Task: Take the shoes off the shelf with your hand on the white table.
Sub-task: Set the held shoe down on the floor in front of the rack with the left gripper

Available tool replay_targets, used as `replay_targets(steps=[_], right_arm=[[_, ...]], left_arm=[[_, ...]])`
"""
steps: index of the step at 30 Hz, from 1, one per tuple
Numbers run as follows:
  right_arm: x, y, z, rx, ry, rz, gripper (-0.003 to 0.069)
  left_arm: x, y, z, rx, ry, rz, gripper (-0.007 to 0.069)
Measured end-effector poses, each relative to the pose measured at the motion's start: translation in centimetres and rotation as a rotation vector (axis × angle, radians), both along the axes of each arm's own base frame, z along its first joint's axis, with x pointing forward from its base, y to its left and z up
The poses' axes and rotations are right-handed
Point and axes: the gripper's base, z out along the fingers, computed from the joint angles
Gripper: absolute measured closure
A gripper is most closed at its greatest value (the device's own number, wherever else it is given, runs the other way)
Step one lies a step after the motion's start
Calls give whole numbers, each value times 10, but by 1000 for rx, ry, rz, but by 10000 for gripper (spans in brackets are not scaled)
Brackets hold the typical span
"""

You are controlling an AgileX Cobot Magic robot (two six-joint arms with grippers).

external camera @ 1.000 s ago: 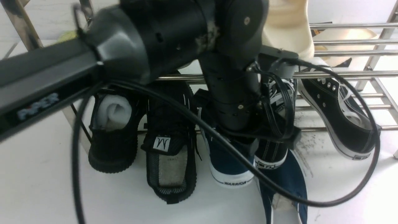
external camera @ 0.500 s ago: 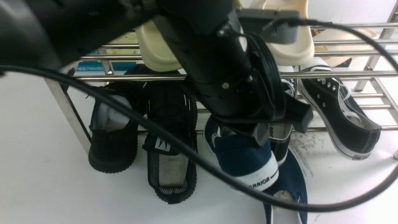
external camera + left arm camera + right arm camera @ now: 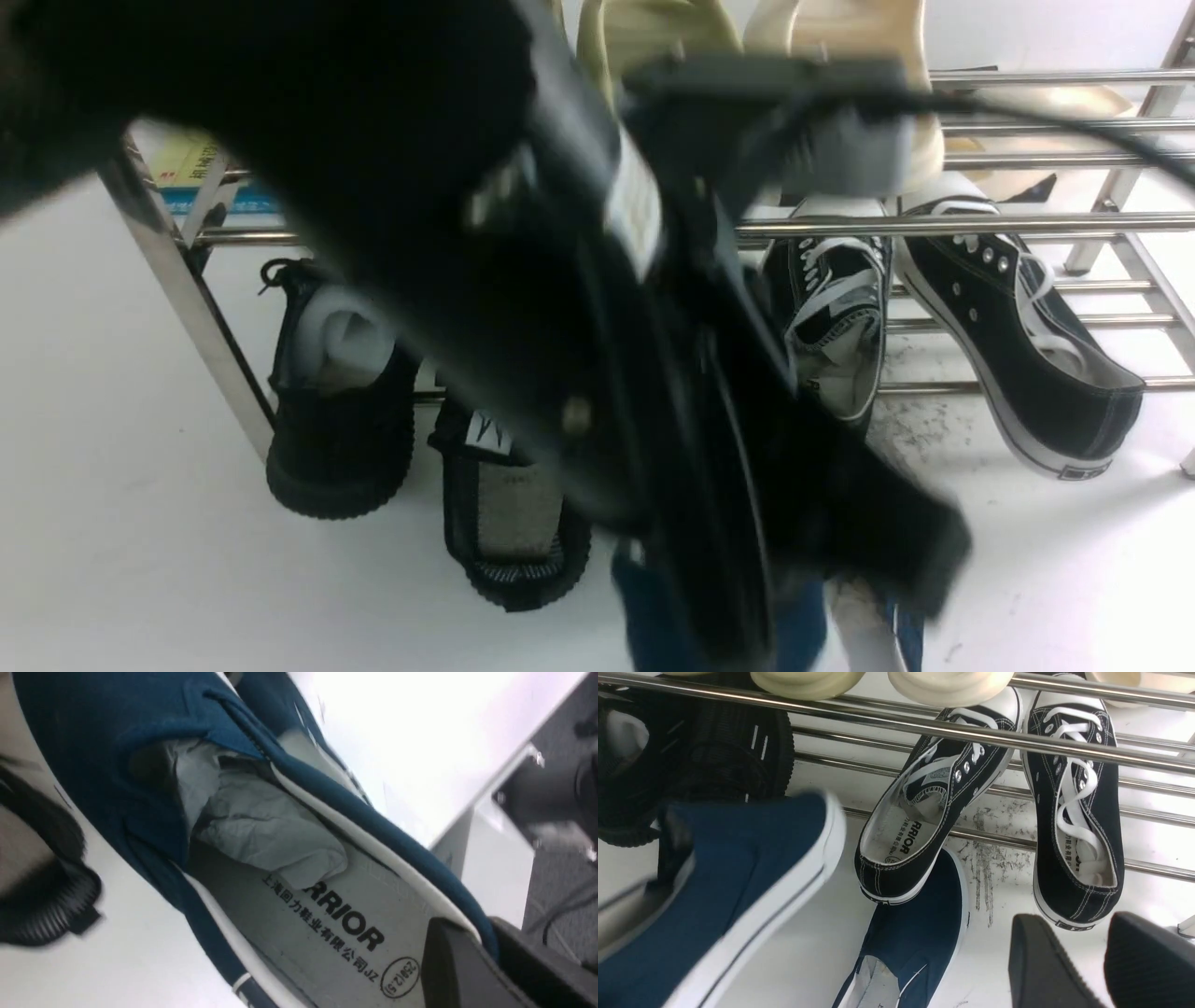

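Front view is mostly one big black blur, which is the left arm crossing the frame. The left fingers are pinching the heel wall of one navy shoe, with one finger inside on the insole and the other outside the heel. That shoe is on the near side of the shelf, clear of the tubes. It looks raised above the white surface, but I can't say for sure. There's crumpled paper stuffing in the toe and WARRIOR printed on the insole.

The second navy shoe lies on the surface just near of the shelf. Its toe is tucked under the heel of a black lace-up sneaker, beside the dark scuff streaks. Can't tell if they touch. The other lace-up sits to its right on the lower tier. A pair of black knit shoes is at the left end, and cream slippers are up top.

The right fingers are spread apart with nothing between them, hanging over the surface near of the sneakers.
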Motion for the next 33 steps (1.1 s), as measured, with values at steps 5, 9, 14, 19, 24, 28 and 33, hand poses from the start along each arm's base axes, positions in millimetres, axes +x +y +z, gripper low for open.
replay_targets(steps=[5,9,14,19,24,28,33], right_arm=[[0,0,0,0,0,0,420],[0,0,0,3,5,3,420],[0,0,0,3,7,3,420],[-1,1,0,4,8,4,420],[-1,1,-1,5,10,5,420],[-1,1,-1,7,12,6,420],[-1,1,-1,7,12,6,420]], left_arm=[[-24,-4,-19,81,16,44,574],[-23,-13,-45,191,-24,89,574],[-20,-33,-75,295,-22,83,574],[-17,-48,-97,356,-12,60,574],[-15,-55,-99,316,-27,56,574],[-13,-58,-98,283,-49,54,574],[-12,-57,-86,275,-67,60,574]])
